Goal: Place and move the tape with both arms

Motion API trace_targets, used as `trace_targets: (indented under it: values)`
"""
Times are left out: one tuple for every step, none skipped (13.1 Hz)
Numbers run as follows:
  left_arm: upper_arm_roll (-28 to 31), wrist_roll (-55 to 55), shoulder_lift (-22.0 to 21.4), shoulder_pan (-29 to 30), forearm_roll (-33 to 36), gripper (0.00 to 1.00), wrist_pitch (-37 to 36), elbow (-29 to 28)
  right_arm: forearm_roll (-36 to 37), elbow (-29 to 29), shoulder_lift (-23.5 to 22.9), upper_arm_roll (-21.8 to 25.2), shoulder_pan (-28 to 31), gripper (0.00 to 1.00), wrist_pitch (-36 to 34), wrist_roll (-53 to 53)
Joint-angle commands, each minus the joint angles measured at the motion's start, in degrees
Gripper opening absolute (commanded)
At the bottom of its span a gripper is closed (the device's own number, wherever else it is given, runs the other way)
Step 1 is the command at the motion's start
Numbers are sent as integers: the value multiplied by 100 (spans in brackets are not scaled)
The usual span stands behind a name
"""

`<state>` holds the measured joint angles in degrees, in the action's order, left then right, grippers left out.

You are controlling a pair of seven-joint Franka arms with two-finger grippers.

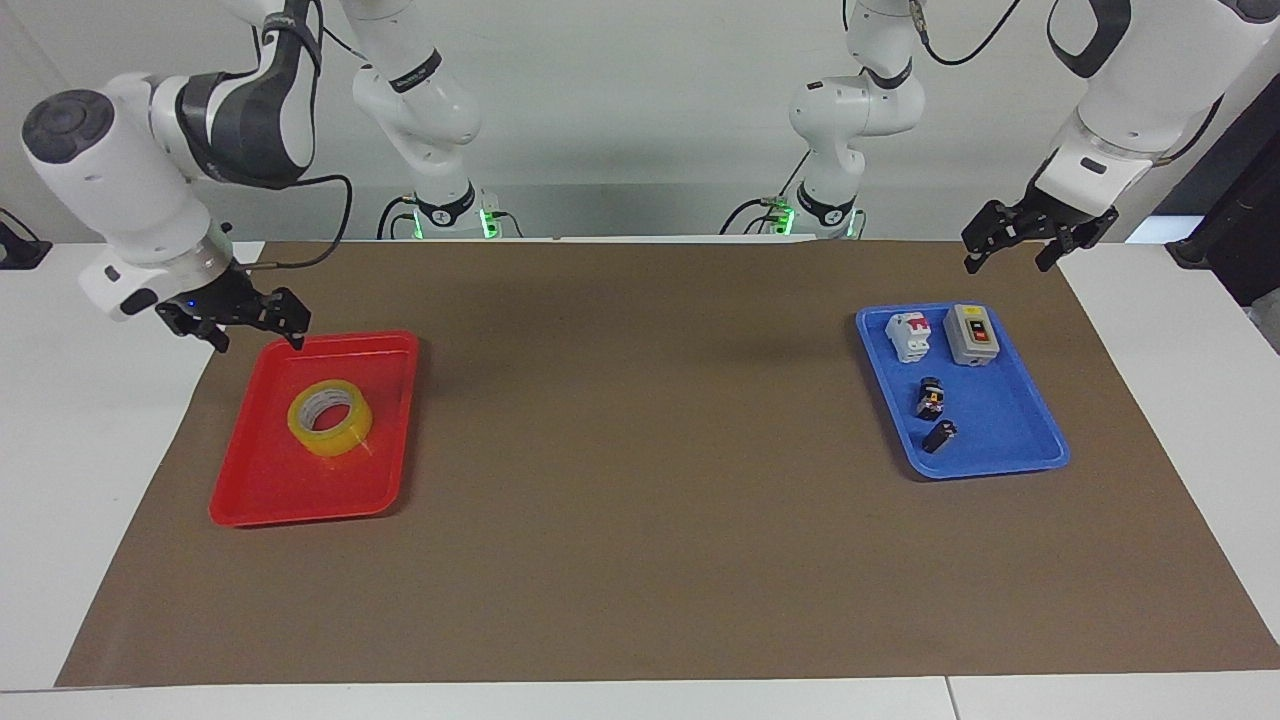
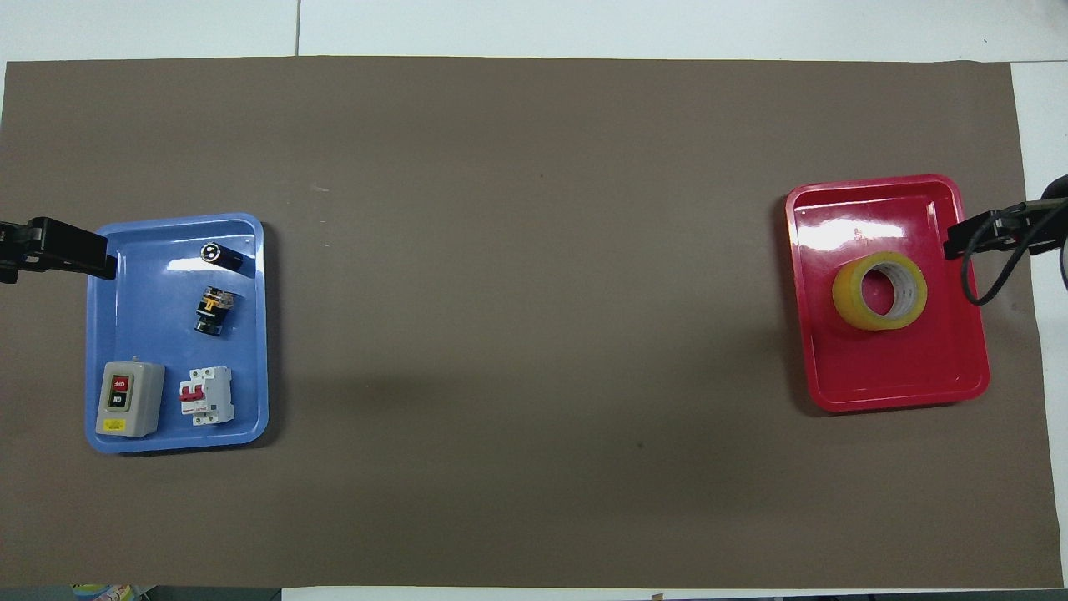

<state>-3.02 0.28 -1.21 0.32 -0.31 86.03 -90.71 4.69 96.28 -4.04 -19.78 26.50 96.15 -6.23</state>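
You had the tape (image 1: 330, 418) lying flat in the red tray (image 1: 262, 490), its hole facing up, roughly in the middle of the tray and a little toward the edge nearer the robots. Nothing was touching it.

Your right gripper (image 1: 258, 329) was up in the air with its fingers spread apart and nothing between them, hanging over the tray's outer side at the right arm's end of the table. From above, only its tip (image 2: 984, 234) showed, at the tray's outer edge and clear of the tape.

Your left gripper (image 1: 1008, 256) was waiting in the air, released and holding nothing, well apart from the red tray at the left arm's end of the table. It hung over the brown mat (image 1: 640, 560) near the blue tray (image 1: 1030, 455), on the outer side of that tray, toward the table's end.

The blue tray sat well away from the red tray, with the whole middle of the mat between them. In it you had a grey switch box (image 1: 972, 334) and a white breaker with red levers (image 1: 908, 336) side by side in the part nearer the robots, and two small dark parts (image 1: 931, 397) farther from them.
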Motion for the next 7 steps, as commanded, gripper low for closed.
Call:
trace_targets:
  values:
    - [38, 51, -142, 11, -136, 100, 63, -166, -117, -329, 254, -17, -56, 100, -543, 166]
    - [38, 51, -142, 11, -136, 100, 63, -166, -117, -355, 403, -9, -83, 100, -702, 218]
    - [38, 51, -142, 11, -136, 100, 63, -166, -117, -329, 622, 0, -127, 100, -808, 262]
    - [38, 51, -142, 11, -136, 100, 63, -166, -117, -312, 789, 261, -615, 100, -1009, 367]
    - [38, 51, -142, 11, -136, 100, 63, -166, -117, -338, 835, 986, -1246, 100, -1228, 551]
    - [38, 51, -142, 11, -136, 100, 63, -166, -126, -347, 835, 1542, -1913, 100, -1387, 727]
    - [38, 51, -142, 11, -136, 100, 63, -166, -135, -356, 844, 1852, -2190, 100, -1554, 763]
